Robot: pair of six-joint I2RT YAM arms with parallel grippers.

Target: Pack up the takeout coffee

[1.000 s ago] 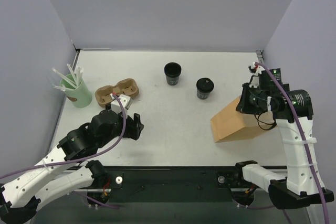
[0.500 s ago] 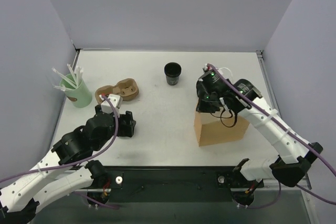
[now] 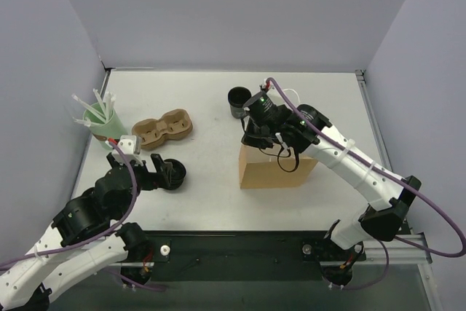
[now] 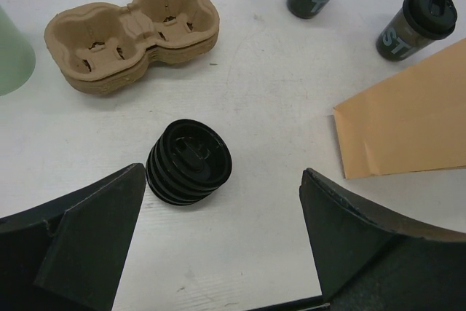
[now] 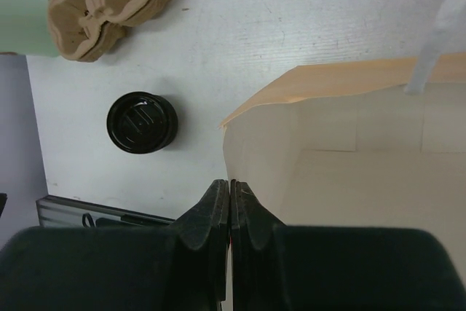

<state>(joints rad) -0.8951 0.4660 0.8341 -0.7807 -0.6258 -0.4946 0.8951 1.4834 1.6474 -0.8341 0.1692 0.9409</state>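
The takeout coffee (image 4: 421,25), a small black cup with a black lid, stands at the far right of the left wrist view. In the top view my right arm hides it. The brown paper bag (image 3: 278,170) stands mid-table with its mouth open. My right gripper (image 5: 230,184) is shut on the bag's (image 5: 342,158) left wall edge, at the bag's left rim (image 3: 256,140) in the top view. My left gripper (image 4: 226,253) is open and empty, well above the table just behind a squat stack of black lids (image 4: 189,162).
An open black cup (image 3: 238,101) stands beyond the bag. A brown pulp carrier (image 3: 164,127) and a mint-green cup of white straws (image 3: 102,120) sit at the left. The lid stack (image 3: 173,175) lies by my left gripper. Grey walls close three sides.
My right arm has carried the bag from the right side to the middle and stood it up, the arm now hiding the lidded cup in the top view. My left arm has drawn back to the left.
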